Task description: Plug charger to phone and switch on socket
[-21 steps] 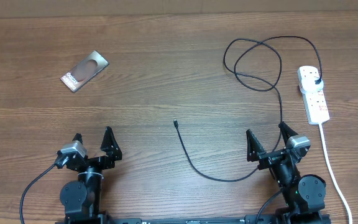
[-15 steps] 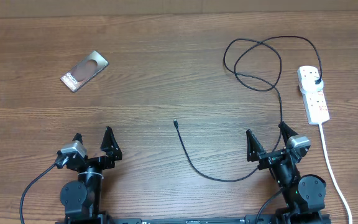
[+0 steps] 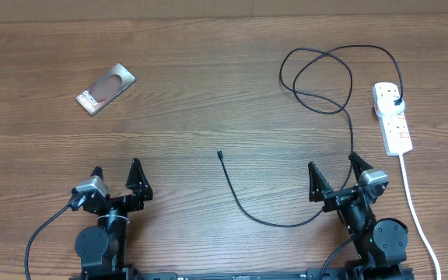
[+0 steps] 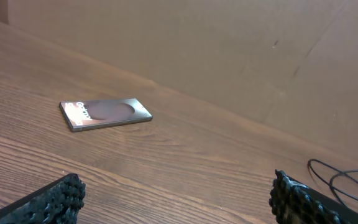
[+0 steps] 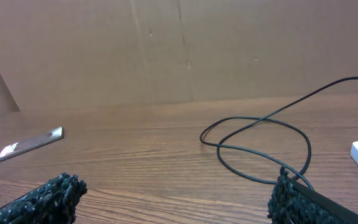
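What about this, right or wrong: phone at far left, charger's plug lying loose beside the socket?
Wrong on the plug: the overhead view shows the charger's plug seated in the socket, not loose beside it. The phone does lie at far left.

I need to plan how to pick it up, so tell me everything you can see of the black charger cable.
The charger is a long, thin black cable lying slack on the wooden table. Its small connector tip lies free near the table's middle. From there it sweeps toward the near edge, climbs on the right, forms loose overlapping loops, and ends in a black plug seated in the far end of the white socket. Nothing grips it.
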